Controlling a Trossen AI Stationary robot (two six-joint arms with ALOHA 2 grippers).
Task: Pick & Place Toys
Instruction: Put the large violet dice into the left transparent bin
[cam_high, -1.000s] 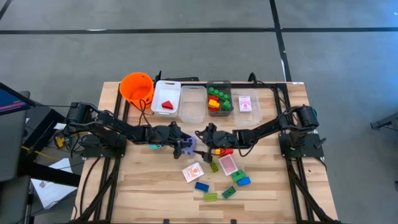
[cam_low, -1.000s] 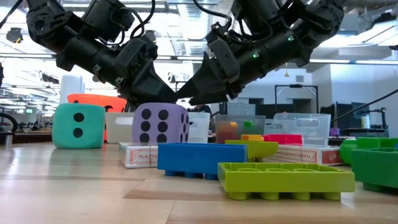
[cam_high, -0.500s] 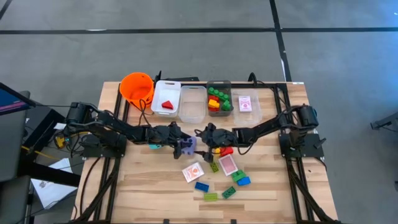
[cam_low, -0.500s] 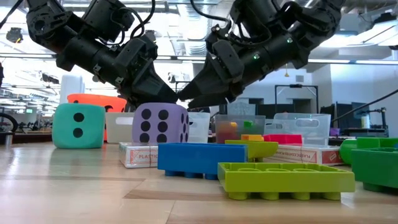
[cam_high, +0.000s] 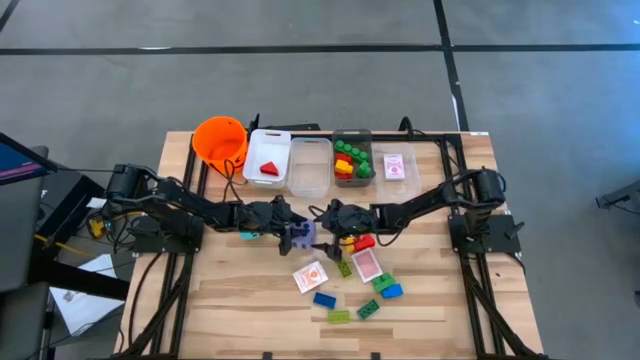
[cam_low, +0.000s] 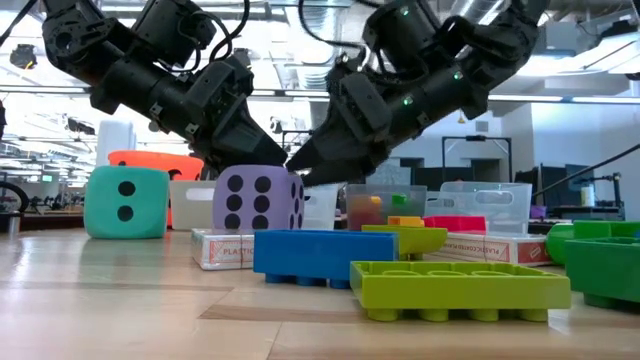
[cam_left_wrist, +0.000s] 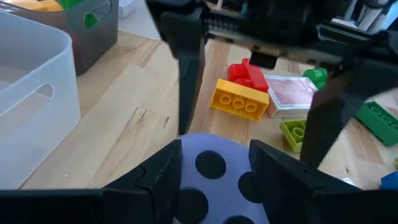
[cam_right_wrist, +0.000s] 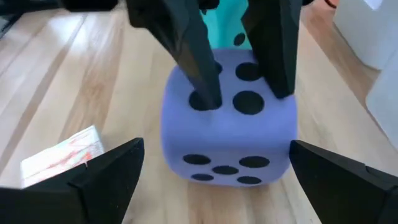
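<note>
High view: both arms meet mid-surface over the purple foam die (cam_high: 299, 234). Left wrist view: left fingers (cam_left_wrist: 163, 169) clench it. Right wrist view: right fingers (cam_right_wrist: 109, 171) spread wide, flanking it. Likely a handover; right must close next.

Bins (cam_high: 309, 165) line the tabletop's (cam_high: 240, 300) far edge — dice (cam_high: 298, 233) at centre, bricks (cam_high: 344, 305) and cards (cam_high: 311, 276) nearer the front.
</note>
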